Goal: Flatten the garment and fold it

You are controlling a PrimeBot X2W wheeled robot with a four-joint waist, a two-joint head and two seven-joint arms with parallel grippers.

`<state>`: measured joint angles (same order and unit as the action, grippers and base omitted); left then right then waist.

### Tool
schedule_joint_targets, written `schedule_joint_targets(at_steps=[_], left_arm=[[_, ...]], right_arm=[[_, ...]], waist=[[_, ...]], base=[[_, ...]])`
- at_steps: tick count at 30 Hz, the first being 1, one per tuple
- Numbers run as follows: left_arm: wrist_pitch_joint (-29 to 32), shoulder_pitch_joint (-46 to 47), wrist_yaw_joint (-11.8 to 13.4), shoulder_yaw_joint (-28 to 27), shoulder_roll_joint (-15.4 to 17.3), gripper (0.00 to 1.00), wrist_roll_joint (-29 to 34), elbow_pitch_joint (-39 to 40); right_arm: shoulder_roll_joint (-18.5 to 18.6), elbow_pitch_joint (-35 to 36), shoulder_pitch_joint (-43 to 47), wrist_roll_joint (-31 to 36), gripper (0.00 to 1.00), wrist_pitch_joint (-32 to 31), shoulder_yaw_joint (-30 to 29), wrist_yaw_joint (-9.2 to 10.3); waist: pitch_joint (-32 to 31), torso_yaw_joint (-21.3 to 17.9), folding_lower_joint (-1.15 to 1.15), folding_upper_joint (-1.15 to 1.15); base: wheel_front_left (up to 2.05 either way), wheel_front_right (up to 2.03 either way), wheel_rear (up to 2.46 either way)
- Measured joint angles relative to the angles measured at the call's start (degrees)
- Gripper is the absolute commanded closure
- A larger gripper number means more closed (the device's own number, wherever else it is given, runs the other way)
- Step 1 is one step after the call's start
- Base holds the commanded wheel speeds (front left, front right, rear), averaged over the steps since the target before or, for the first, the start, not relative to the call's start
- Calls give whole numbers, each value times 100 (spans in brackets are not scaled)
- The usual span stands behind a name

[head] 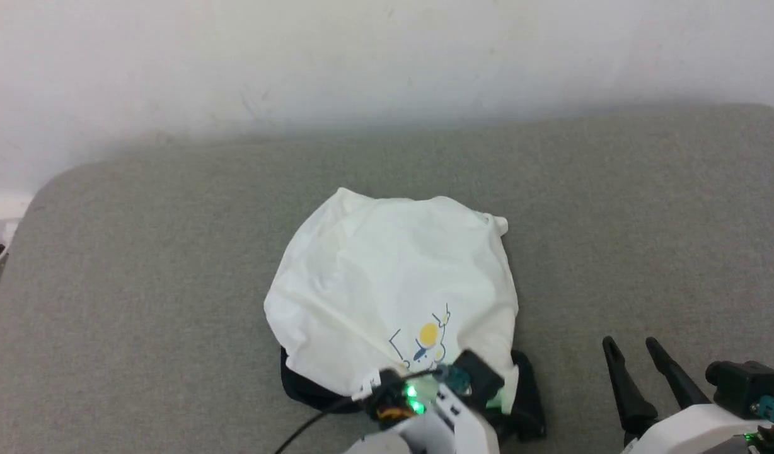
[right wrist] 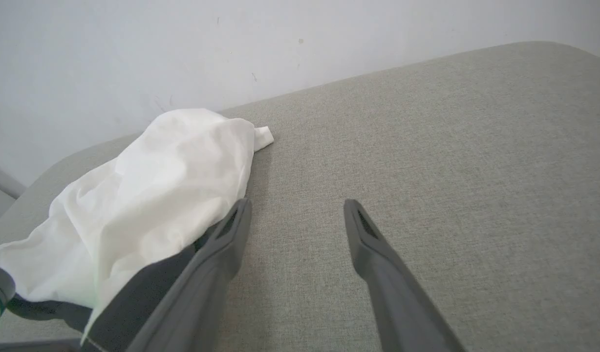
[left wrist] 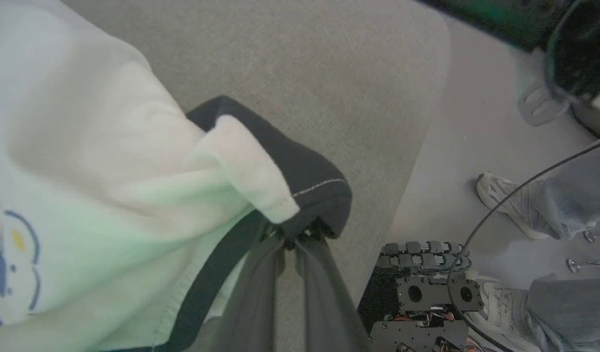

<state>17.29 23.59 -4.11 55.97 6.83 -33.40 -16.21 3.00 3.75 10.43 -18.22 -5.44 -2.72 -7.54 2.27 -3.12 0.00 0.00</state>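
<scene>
Left gripper (left wrist: 291, 240) clamps black sleeve (left wrist: 307, 171) of garment (head: 393, 277), bottom centre of left wrist view; right gripper (head: 629, 345) sits spread wide, head view's lower right.

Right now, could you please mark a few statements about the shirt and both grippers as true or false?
1. The left gripper is shut on a black edge of the garment. True.
2. The right gripper also grips the garment. False: it is open over the bare grey fabric surface beside it.
3. The garment lies spread flat. False: it is bunched in a rumpled heap.
4. The cartoon print faces up. True.
</scene>
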Motion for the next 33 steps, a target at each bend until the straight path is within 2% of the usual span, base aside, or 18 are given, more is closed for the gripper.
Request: schedule_joint_targets(at_steps=[2,3,4,8,12,17,23,28,33], left_arm=[[-51,-142,-41,113,-31,100,-41,-299],[-137,-176,-43,113,-41,78,-59,-403],[-200,-180,-45,119,-44,0,-74,-478],[-619,-177,-48,63,-42,0,-52,-460],[-1134,-192,43,-96,98,0,91,-9],[-1791,-422,620,-612,425,0,174,638],[-2677,-837,1396,-1497,797,0,165,861],[-3098,-1236,1825,-2256,967,0,31,872],[-3195,-1798,2140,-3069,1144,0,-47,891]], right_arm=[[0,4,-28,1,0,-5,-2,0],[1,2,-49,1,0,-7,-4,0],[-1,2,-68,1,0,-7,-14,0],[2,-10,-80,12,0,-4,-97,0],[0,-19,-77,45,0,-8,-111,0],[0,-19,-31,55,0,-49,-153,0],[0,-9,95,54,0,-107,-215,0],[0,-44,148,55,0,-171,-243,0],[1,-357,120,-11,0,-422,-279,0]], waist=[[98,-31,0,0],[143,-43,0,0],[185,-50,0,0],[256,-1,1,0],[151,70,0,0],[-105,191,0,0],[-352,362,-1,0],[-472,493,-1,0],[-547,595,-1,0]], base=[[0,0,0],[0,0,0],[0,0,0],[0,0,0],[0,0,0],[0,0,0],[0,0,0],[0,0,0],[0,0,0]])
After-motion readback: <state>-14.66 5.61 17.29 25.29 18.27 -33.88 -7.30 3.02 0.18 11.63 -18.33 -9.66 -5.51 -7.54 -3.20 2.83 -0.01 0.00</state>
